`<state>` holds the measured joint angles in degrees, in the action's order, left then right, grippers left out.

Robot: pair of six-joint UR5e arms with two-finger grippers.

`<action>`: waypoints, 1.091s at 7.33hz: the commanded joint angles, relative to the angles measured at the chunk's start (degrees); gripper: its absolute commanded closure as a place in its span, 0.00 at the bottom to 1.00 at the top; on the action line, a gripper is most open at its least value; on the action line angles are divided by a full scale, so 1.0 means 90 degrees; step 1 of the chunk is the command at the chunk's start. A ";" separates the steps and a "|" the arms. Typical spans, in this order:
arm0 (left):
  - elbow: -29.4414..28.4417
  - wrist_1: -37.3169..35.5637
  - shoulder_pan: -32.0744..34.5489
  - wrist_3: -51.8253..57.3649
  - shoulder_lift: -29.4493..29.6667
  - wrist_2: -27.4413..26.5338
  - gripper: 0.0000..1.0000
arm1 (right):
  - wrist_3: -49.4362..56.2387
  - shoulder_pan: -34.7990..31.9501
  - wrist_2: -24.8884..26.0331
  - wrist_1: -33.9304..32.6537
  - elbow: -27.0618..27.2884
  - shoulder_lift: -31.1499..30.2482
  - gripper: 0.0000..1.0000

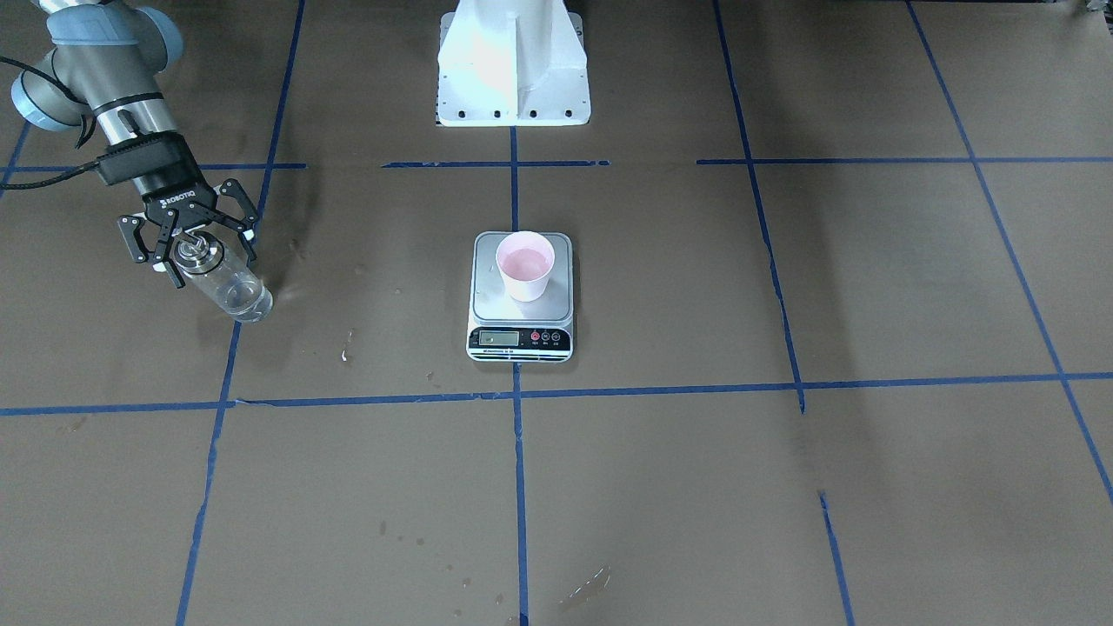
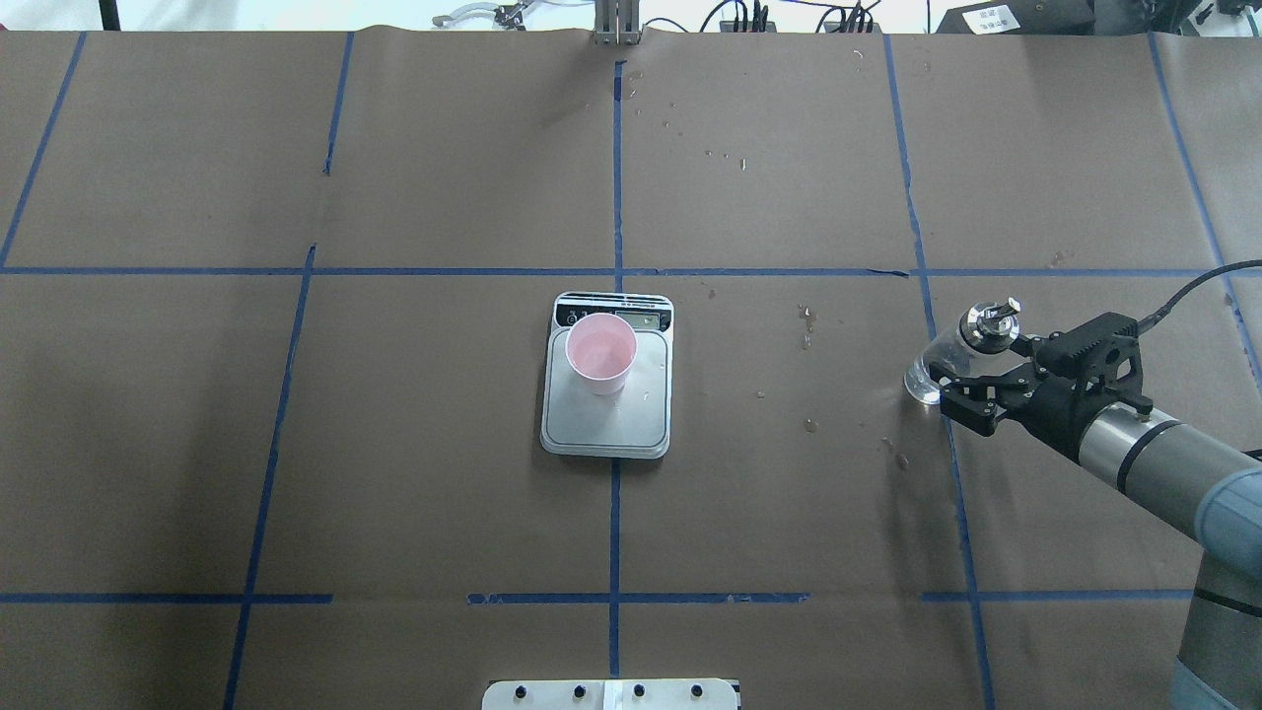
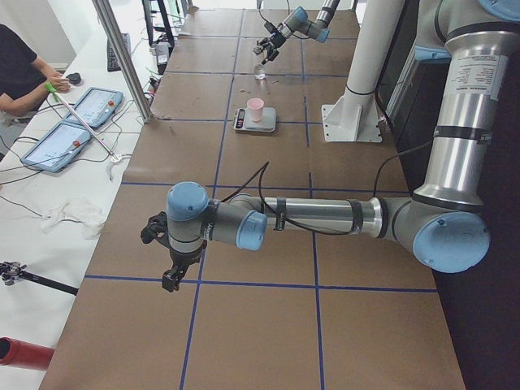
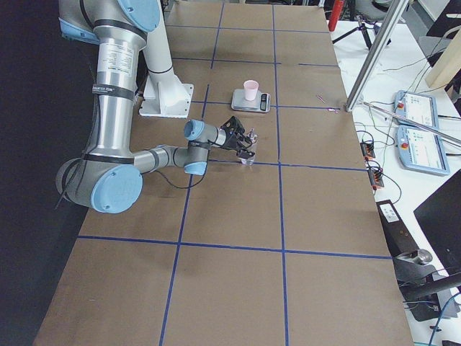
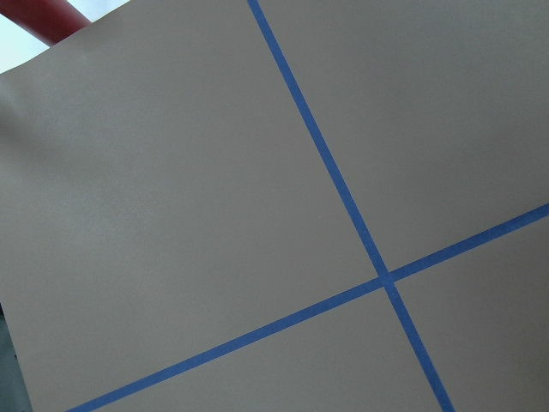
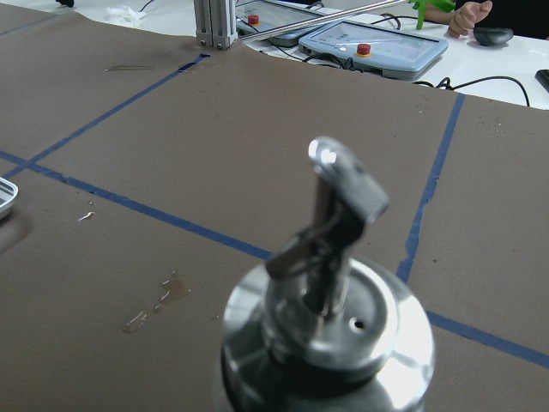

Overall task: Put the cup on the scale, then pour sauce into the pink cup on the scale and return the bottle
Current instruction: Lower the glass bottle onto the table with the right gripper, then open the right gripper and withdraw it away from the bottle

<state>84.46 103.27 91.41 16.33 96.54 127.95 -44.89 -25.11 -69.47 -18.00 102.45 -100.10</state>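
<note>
The pink cup (image 1: pixel 525 265) (image 2: pixel 600 353) stands upright on the scale (image 1: pixel 520 341) (image 2: pixel 606 426) at the table's middle, on the display end of the silver platform. The clear glass bottle (image 1: pixel 228 291) (image 2: pixel 932 370) stands on the brown paper well to the robot's right of the scale. My right gripper (image 1: pixel 213 265) (image 2: pixel 971 380) is open, its fingers spread wide on either side of the bottle's upper part without touching it. The metal cap and spout (image 6: pixel 330 335) fill the right wrist view. My left gripper (image 3: pixel 171 276) hangs over bare paper far from the scale; it is open.
The white robot pedestal (image 1: pixel 513 61) stands behind the scale. Small wet spots (image 2: pixel 808 325) mark the paper between scale and bottle. Blue tape lines grid the table. A person and two tablets (image 3: pixel 81 122) are at a side table beyond the far edge.
</note>
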 commanded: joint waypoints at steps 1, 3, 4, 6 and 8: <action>0.0000 0.0000 0.0000 -0.0008 -0.0004 -0.0008 0.00 | -0.0002 -0.0003 -0.0365 -0.0040 0.0353 -0.0312 0.00; 0.0000 0.0000 0.0000 -0.0008 -0.0004 -0.0008 0.00 | -0.0002 0.0006 -0.0649 -0.0070 0.0502 -0.0626 0.00; 0.0000 0.0000 0.0000 -0.0008 -0.0004 -0.0008 0.00 | -0.0002 -0.0003 -0.0853 -0.0108 0.0550 -0.0742 0.00; 0.0000 0.0010 0.0000 0.0012 -0.0014 0.0002 0.00 | -0.0002 -0.0003 -0.1273 -0.0662 0.1103 -0.1093 0.00; 0.0000 0.0010 0.0000 0.0021 -0.0024 0.0002 0.00 | -0.0002 -0.0023 -0.1907 -0.2025 0.2128 -0.1319 0.00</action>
<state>84.46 103.35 91.41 16.48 96.36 127.96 -44.91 -25.25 -83.21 -28.61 115.98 -110.84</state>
